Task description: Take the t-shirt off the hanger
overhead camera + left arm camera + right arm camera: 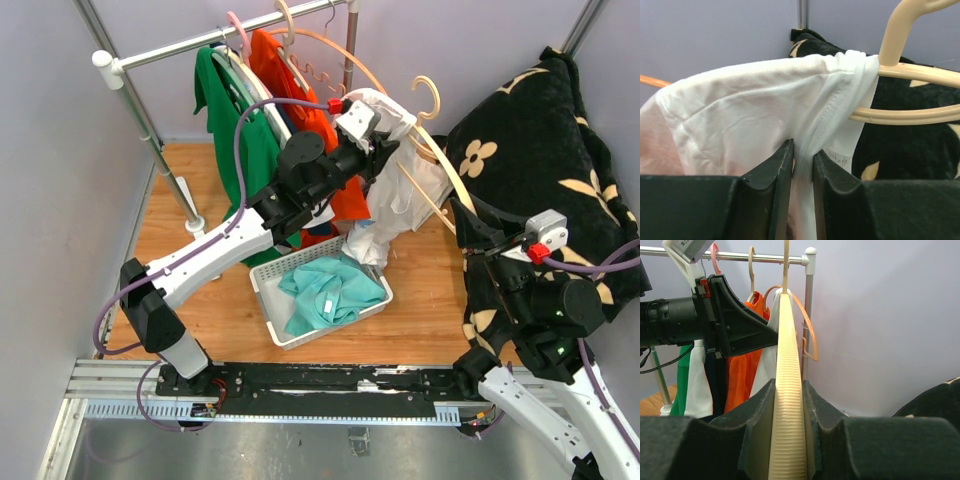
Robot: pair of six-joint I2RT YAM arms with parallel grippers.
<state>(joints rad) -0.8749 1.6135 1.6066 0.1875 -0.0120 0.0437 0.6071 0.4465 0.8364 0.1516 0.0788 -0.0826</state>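
Left gripper (802, 152) is clamped on a fold of the white t-shirt (740, 115) below its collar seam. The shirt is bunched over one arm of the cream plastic hanger (920, 72), its lower end near the white basket (262, 290). Right gripper (788, 385) is closed on the hanger's ribbed arm, in front of the clothes rail (200, 42)

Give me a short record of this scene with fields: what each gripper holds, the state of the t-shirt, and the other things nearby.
left gripper: shut on a fold of the white t-shirt
right gripper: shut on the beige hanger
shirt state: not yet off, looped over one hanger arm
basket: white, holds a teal garment
rack: green and orange garments hang on it
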